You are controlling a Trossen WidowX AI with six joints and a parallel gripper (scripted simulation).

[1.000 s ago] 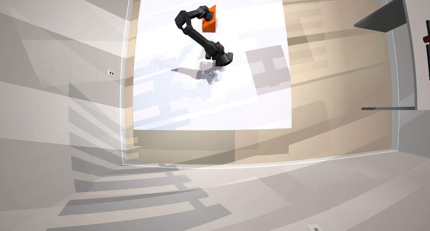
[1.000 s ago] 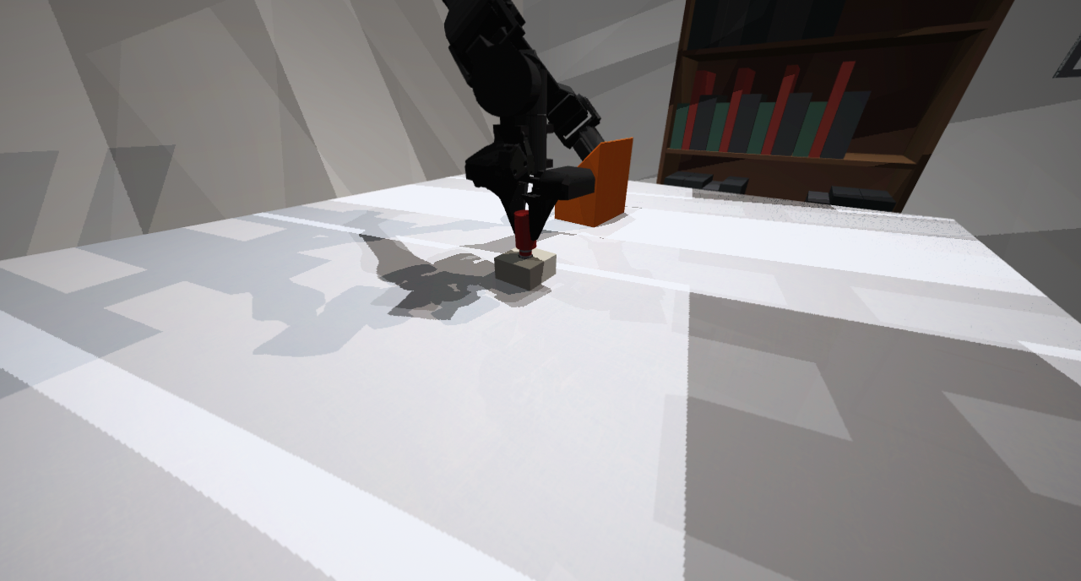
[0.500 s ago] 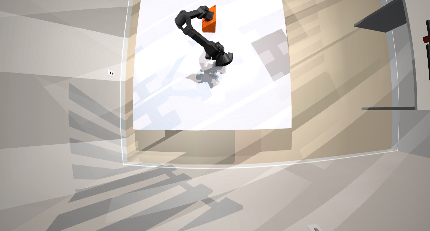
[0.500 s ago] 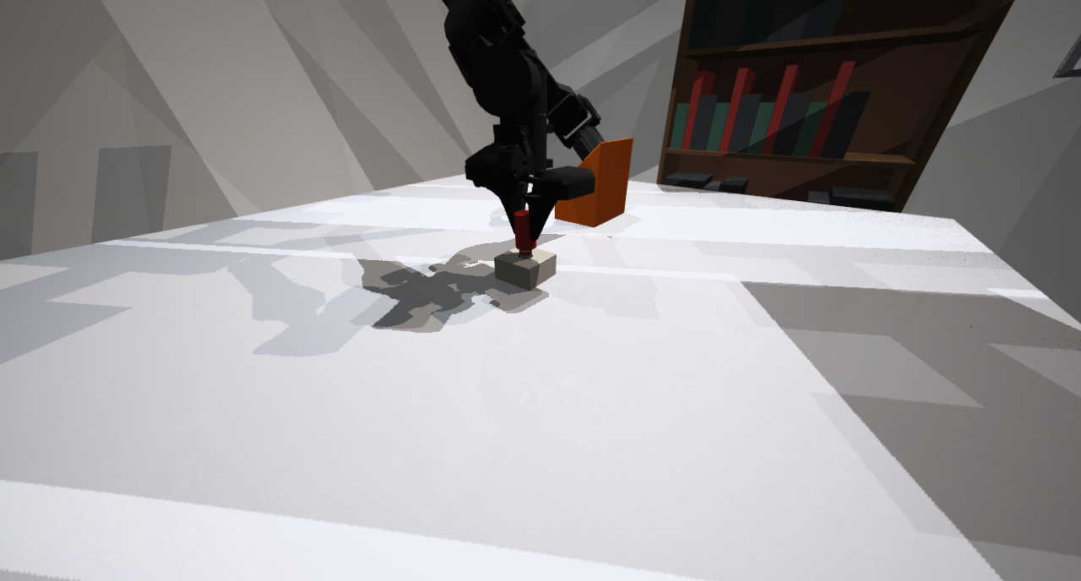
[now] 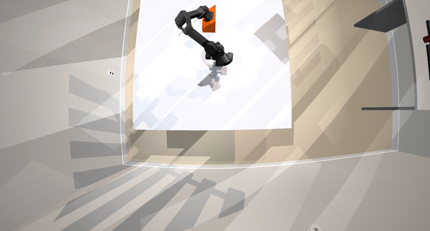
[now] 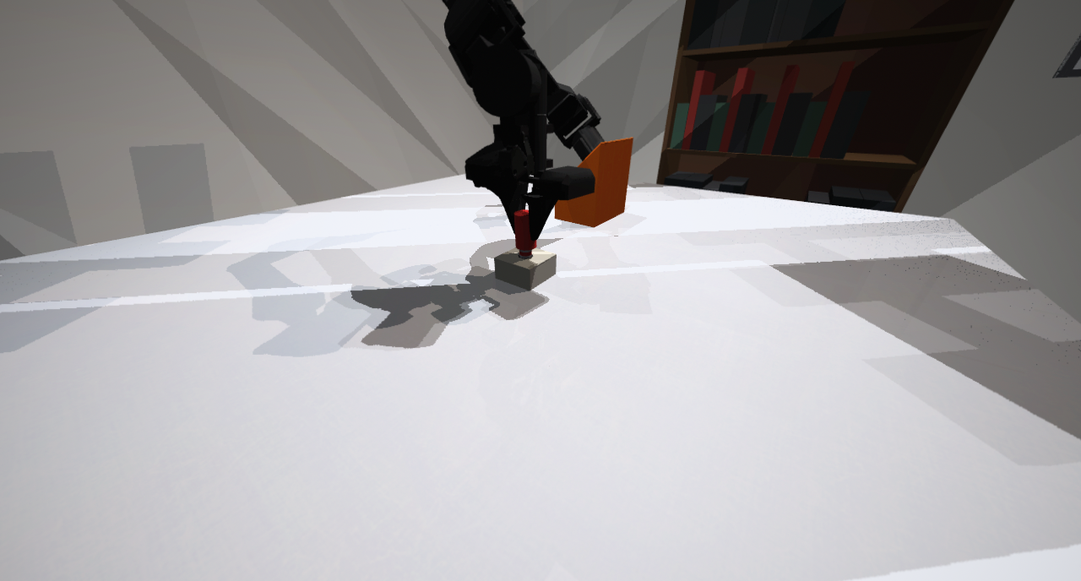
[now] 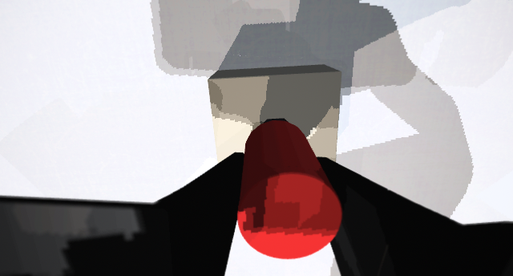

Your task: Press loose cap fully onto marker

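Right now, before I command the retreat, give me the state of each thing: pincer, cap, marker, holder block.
Pincer: shut on the red cap.
Red cap: upright, gripped, sitting over the marker.
Marker: standing in the block, almost wholly covered by the cap.
Holder block: flat on the table, upright.

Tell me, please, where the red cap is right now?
In the wrist view the red cap sits mid-frame, clamped between the gripper fingers directly over the holder block; the exterior view shows it upright above that block.
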